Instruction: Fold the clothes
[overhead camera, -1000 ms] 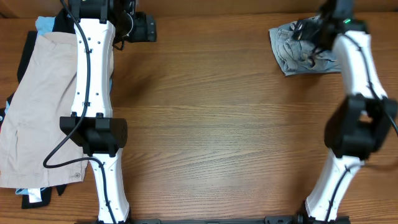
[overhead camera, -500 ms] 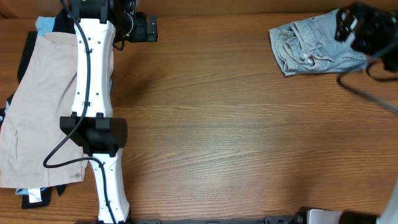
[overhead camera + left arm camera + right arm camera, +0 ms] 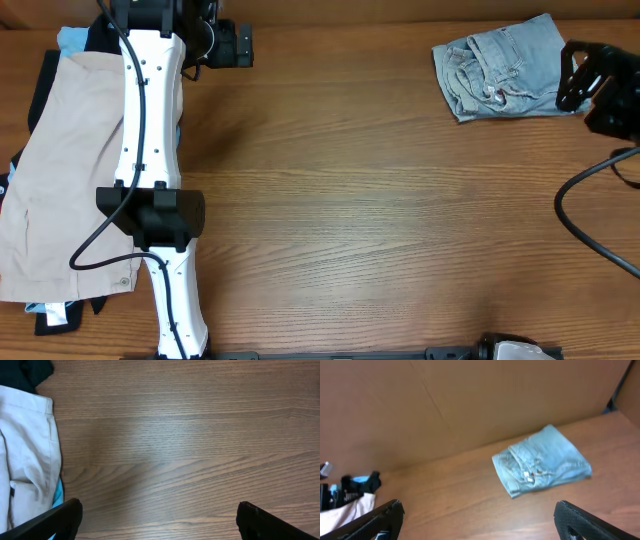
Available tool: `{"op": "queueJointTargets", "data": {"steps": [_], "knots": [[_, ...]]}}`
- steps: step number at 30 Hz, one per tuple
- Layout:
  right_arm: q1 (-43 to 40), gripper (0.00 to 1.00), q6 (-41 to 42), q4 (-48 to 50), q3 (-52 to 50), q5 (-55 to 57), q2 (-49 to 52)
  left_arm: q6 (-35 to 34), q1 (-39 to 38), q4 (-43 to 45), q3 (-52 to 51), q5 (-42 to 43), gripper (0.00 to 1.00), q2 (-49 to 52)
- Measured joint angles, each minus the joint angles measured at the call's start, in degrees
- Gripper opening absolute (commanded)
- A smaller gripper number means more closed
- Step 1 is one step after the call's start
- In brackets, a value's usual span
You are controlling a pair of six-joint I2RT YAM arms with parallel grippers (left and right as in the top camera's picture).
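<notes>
The light-blue denim shorts [image 3: 500, 68] lie folded at the table's back right; they also show in the right wrist view [image 3: 542, 465]. My right gripper [image 3: 575, 80] is open and empty, just right of them and raised above the table [image 3: 480, 520]. The beige shorts [image 3: 60, 170] lie flat at the far left on top of black [image 3: 42, 95] and sky-blue [image 3: 70, 38] garments. My left gripper [image 3: 230, 45] is open and empty at the back left over bare wood [image 3: 160, 520], with the beige shorts [image 3: 25, 455] to its left.
The left arm [image 3: 150, 150] stretches along the right edge of the pile of clothes. A brown cardboard wall [image 3: 495, 400] stands behind the table. A black cable [image 3: 590, 215] loops at the right edge. Bare wood [image 3: 350, 200] fills the table's middle.
My right arm has swung off the denim shorts to the right and drawn back. The shorts stay folded in place, now uncovered. The left arm has not moved.
</notes>
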Motion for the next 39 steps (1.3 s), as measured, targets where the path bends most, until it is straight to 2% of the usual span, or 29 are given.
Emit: {"op": "queueJointTargets", "data": {"steps": [3,8,16,22,30,39], "knots": [[0.0,1.00,0.0,2.2,-0.7,0.1,-0.1,0.0,0.0,0.0,0.0,0.0,1.00,0.0],[1.3,1.00,0.0,15.8,-9.1,0.3,-4.2,0.0,0.0,0.0,0.0,0.0,1.00,0.0],[5.4,1.00,0.0,40.0,-45.0,1.6,-24.7,0.0,0.0,0.0,0.0,0.0,1.00,0.0],[5.9,1.00,0.0,50.0,-73.7,2.3,-42.4,0.0,0.0,0.0,0.0,0.0,1.00,0.0],[6.0,1.00,0.4,59.6,-98.9,2.4,-59.3,0.0,0.0,0.0,0.0,0.0,1.00,0.0],[6.1,1.00,3.6,78.2,-117.8,2.4,-68.4,0.0,0.0,0.0,0.0,0.0,1.00,0.0]]}}
